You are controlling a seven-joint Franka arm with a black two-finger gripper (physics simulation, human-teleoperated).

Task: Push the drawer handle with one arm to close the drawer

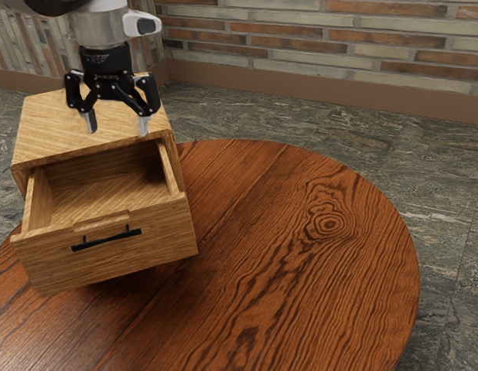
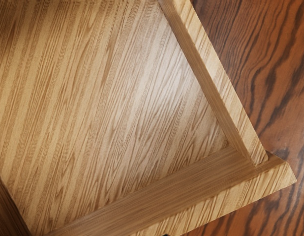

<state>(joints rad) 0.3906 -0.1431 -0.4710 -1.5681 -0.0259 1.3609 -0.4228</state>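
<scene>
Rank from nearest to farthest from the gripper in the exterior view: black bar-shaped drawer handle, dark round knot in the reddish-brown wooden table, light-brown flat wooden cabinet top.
1. Cabinet top: around the gripper's fingertips.
2. Handle: on the open drawer's front.
3. Knot: toward the exterior view's right.

the exterior view's top edge cuts off our arm [image 1: 100, 27], and its bottom edge cuts our table [image 1: 301, 270]. we can't see the drawer's [image 1: 158, 247] far end inside the box [image 1: 53, 124].
</scene>
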